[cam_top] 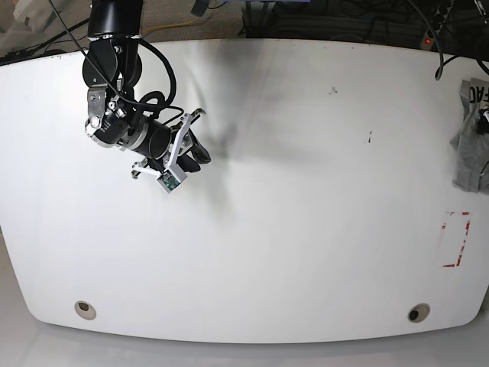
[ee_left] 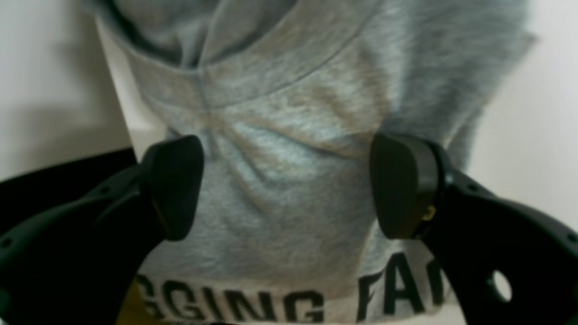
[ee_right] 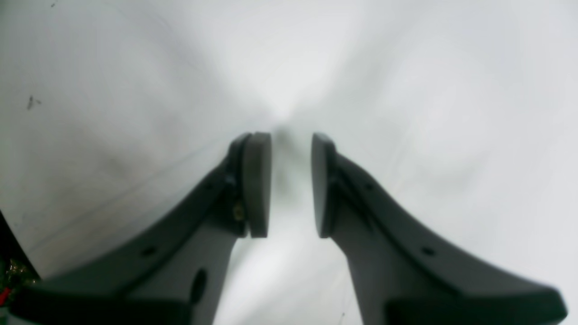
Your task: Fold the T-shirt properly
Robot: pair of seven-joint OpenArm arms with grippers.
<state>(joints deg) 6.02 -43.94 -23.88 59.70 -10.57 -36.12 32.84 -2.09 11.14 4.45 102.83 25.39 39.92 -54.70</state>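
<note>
T-shirt (cam_top: 469,138): bunched at right edge of base view.
Left gripper (ee_left: 289,185): jaws wide, straddling shirt.
Right gripper (ee_right: 291,185): narrowly parted, empty, upper left.

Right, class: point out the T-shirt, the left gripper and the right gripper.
T-shirt (ee_left: 289,135): left wrist view, wrinkled grey cloth.
Left gripper (ee_left: 286,185): left wrist view, midway between open fingertips.
Right gripper (ee_right: 291,180): right wrist view, gap between fingertips.
</note>
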